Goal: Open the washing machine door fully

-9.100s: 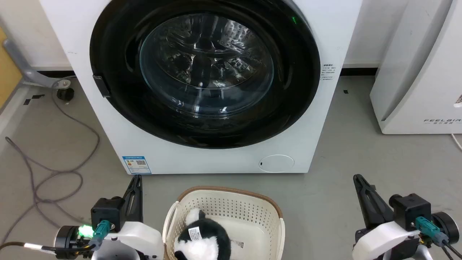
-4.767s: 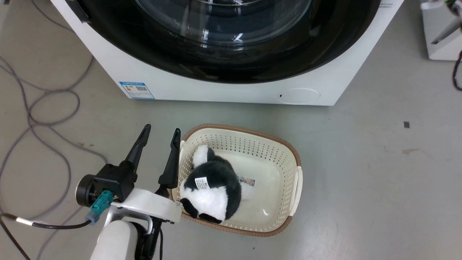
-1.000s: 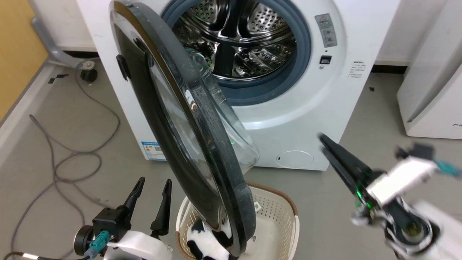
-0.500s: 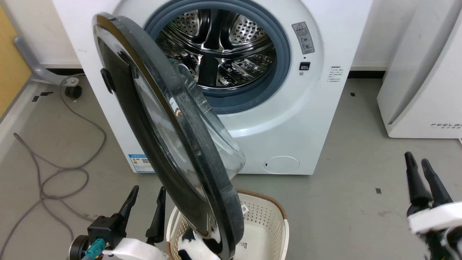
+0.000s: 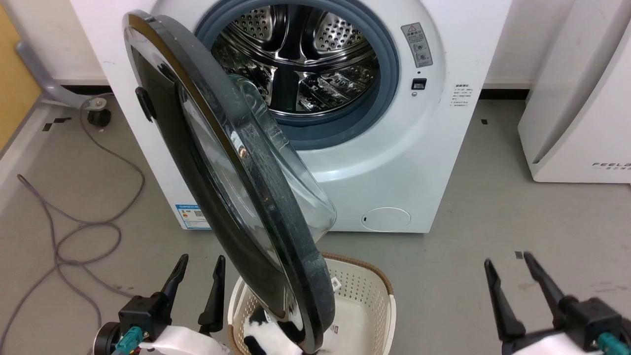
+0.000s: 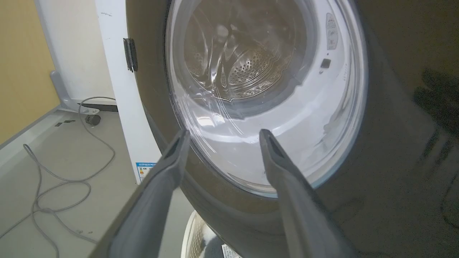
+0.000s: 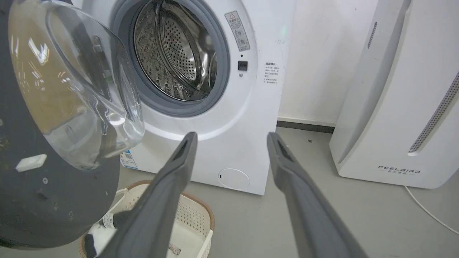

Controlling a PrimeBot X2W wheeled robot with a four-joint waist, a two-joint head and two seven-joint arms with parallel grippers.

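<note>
Currently the washing machine door (image 5: 231, 197) stands half open above the basket (image 5: 374, 281), and with left gripper (image 5: 202, 257) and right gripper (image 5: 508, 258) both spread empty, swinging it wider could strike the left one's 2 fingers.

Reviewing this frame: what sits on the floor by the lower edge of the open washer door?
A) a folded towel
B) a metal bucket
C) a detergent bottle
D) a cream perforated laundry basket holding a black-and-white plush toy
D: in the head view the washing machine door overlaps the cream laundry basket, with the plush toy inside it.
</note>
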